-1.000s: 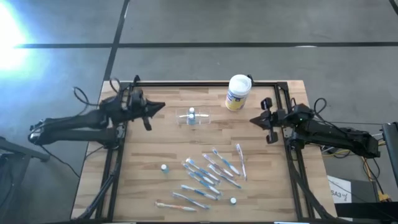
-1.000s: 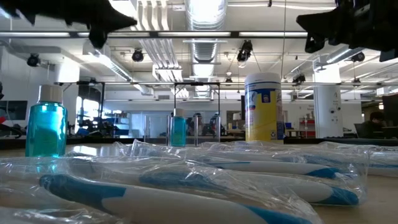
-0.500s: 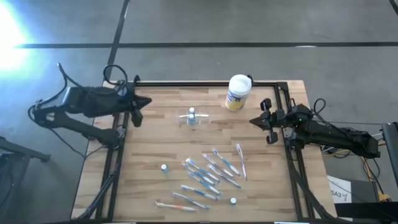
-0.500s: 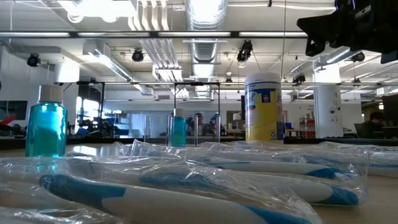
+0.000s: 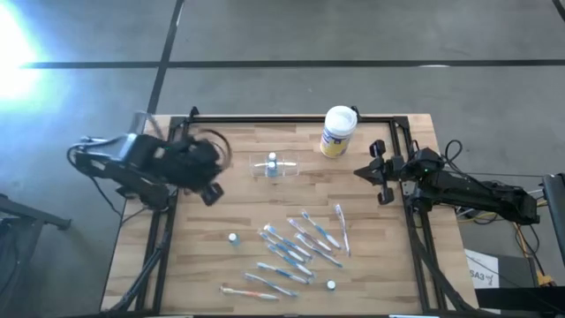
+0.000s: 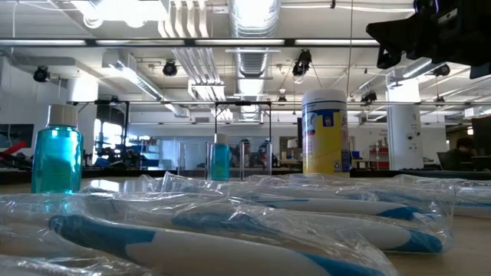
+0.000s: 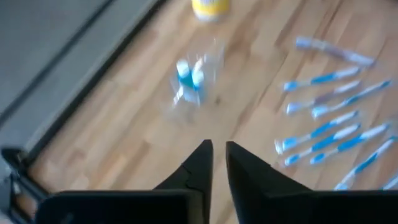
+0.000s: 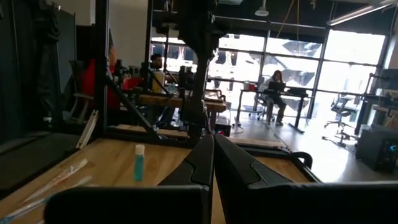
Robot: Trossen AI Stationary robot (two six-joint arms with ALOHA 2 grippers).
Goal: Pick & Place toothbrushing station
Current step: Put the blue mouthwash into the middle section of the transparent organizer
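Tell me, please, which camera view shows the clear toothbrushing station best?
The high view: the toothbrushing station sits unobstructed beside the white canister. The left wrist view blurs it; the low view gives only upright clear panels around a blue bottle there; the right wrist view shows none.

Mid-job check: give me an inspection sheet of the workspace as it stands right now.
Surface: wooden slatted table, black frame.
Job's things: clear plastic toothbrushing station at the table's back middle, a small blue bottle inside.
Clutter: white cylindrical canister with yellow label; wrapped blue-and-white toothbrushes; loose small blue bottles.
Grippers: left gripper slightly parted over the left edge; right gripper shut at the right edge. Both empty.
Cables: along both arms.
Surroundings: people seated at desks.
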